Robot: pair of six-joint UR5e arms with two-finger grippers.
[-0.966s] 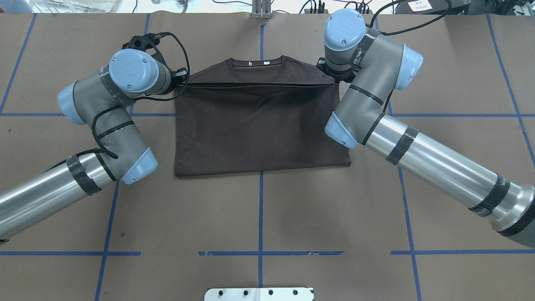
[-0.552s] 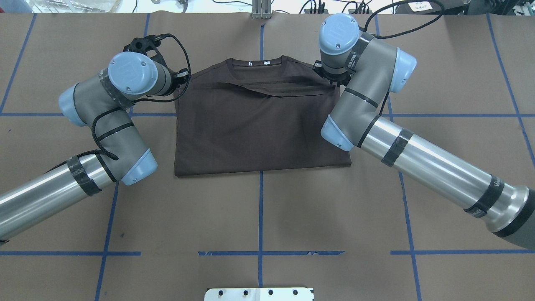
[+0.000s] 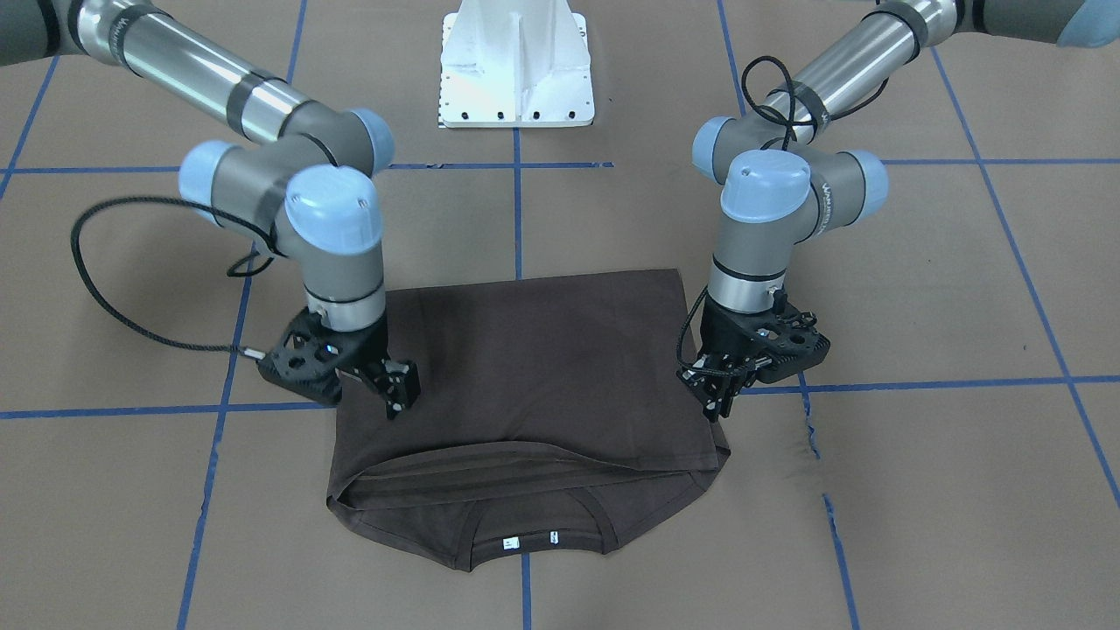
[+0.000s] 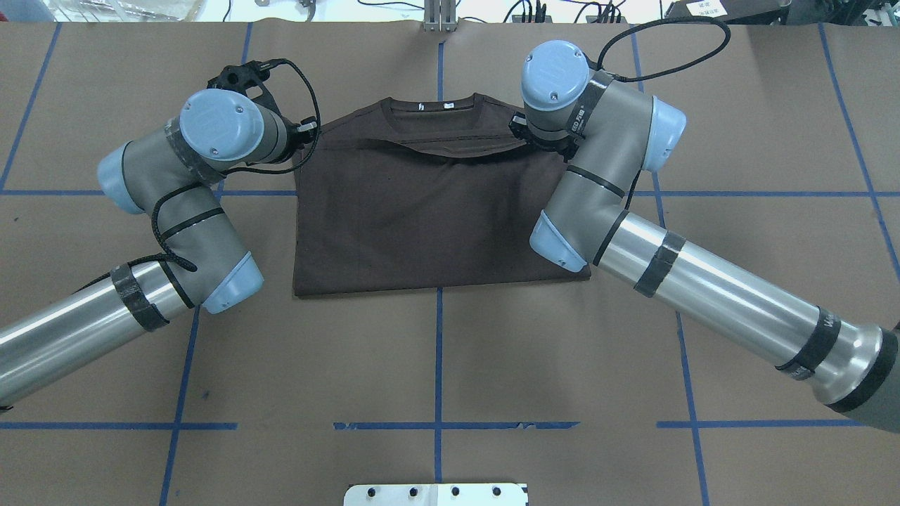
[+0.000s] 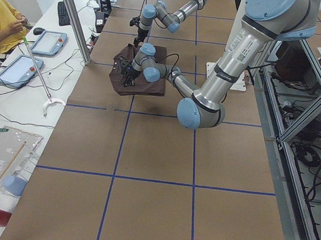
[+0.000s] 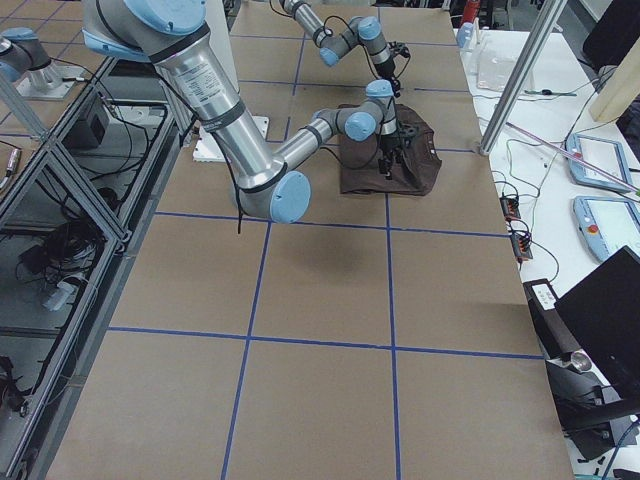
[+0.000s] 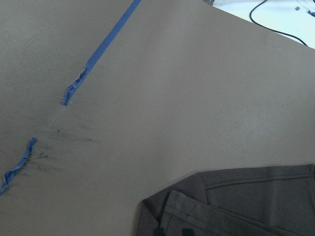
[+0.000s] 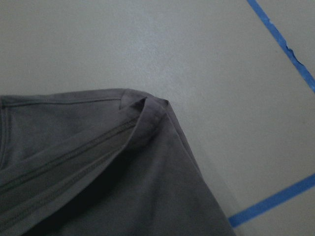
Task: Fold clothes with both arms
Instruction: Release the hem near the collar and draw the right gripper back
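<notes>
**Item:** dark brown-grey T-shirt [image 3: 525, 350], one, part-folded.

**Location:** flat on the table [image 3: 919, 289], straight out in front of the white pedestal base [image 3: 516, 79], centred on the blue tape line [image 3: 518, 219] that runs out from the pedestal.

**Progress:** no sleeves stick out at the sides, so they appear to be tucked in. The lower half is doubled over the chest. The hem [image 3: 525, 457] lies slack and slightly wavy, just short of the collar [image 4: 436, 103]. Judged remaining: flattening the hem, then probably a further fold to make a compact bundle.

**Orientation:** the collar and white neck labels [image 3: 510, 544] are at the end farthest from the pedestal, the fold crease [image 3: 534, 276] at the end nearest it. The long axis now runs crosswise, parallel to the pedestal's front edge.

**Left gripper** [image 3: 719, 404]: hangs over the shirt's hem corner on the pedestal's left side. No cloth rises to it, and its jaws are slightly open.

**Right gripper** [image 3: 395, 398]: sits at the opposite hem corner, just above the cloth. It appears to hold nothing, and its jaw opening cannot be told.
</notes>
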